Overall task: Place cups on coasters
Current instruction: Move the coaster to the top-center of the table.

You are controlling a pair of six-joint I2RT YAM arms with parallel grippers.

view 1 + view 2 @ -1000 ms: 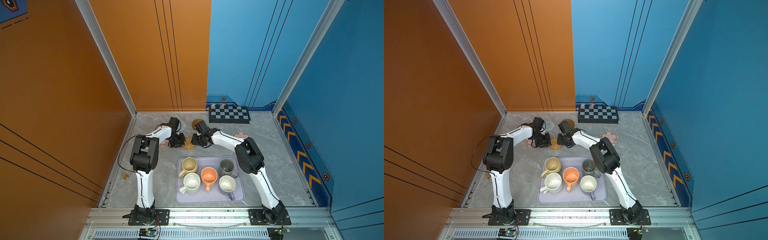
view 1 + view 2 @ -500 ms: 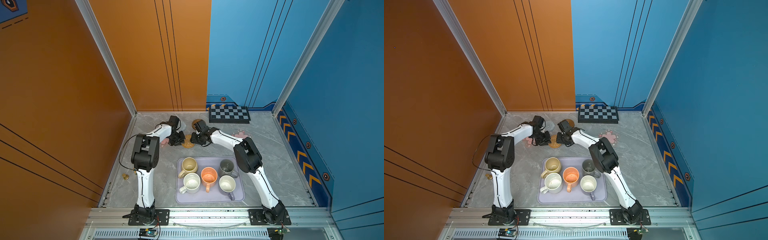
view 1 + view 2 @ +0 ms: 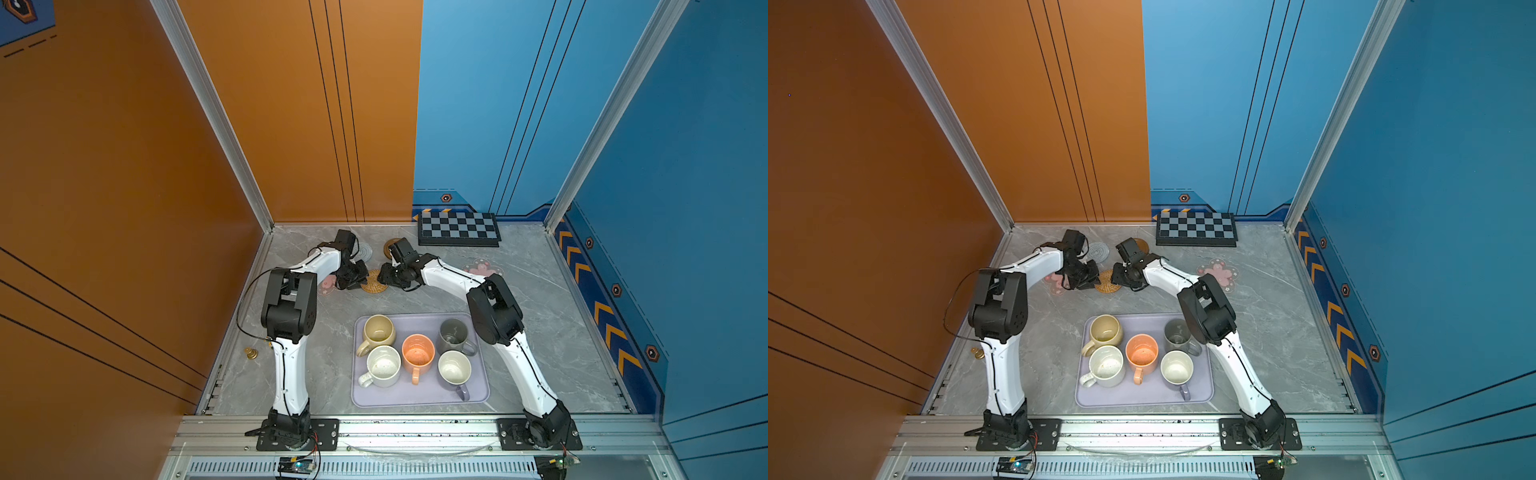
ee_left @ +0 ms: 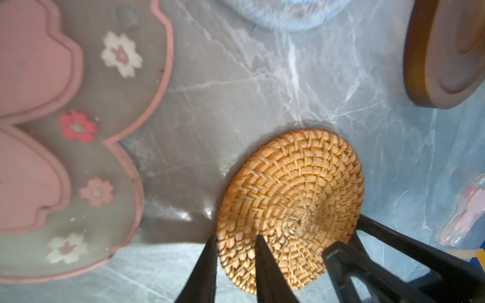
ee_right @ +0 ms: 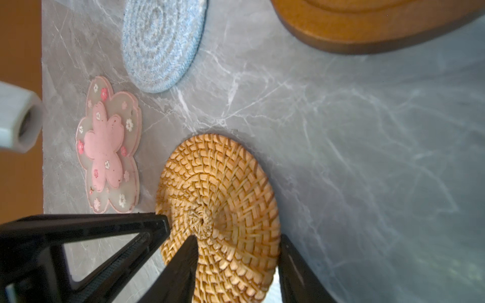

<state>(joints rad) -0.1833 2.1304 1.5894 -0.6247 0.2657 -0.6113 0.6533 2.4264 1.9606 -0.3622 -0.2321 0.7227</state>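
A tan rattan coaster lies behind the tray, between both grippers. My left gripper is part open at its rim, with narrow jaws. My right gripper stands open at the opposite side, one finger over the weave and one just past the edge. A grey spiral coaster, a brown disc coaster and two pink flower coasters lie around them. The beige, white speckled, orange, grey and lavender cups stand on the lavender tray.
A black-and-grey checkered board lies flat by the back wall. A small brass piece sits by the left wall. Orange and blue walls close in the table on three sides. The left arm's forearm hides part of one flower coaster.
My right gripper's jaws have widened around the rattan coaster. Both wrists have shifted slightly toward the back. The cups have not moved.
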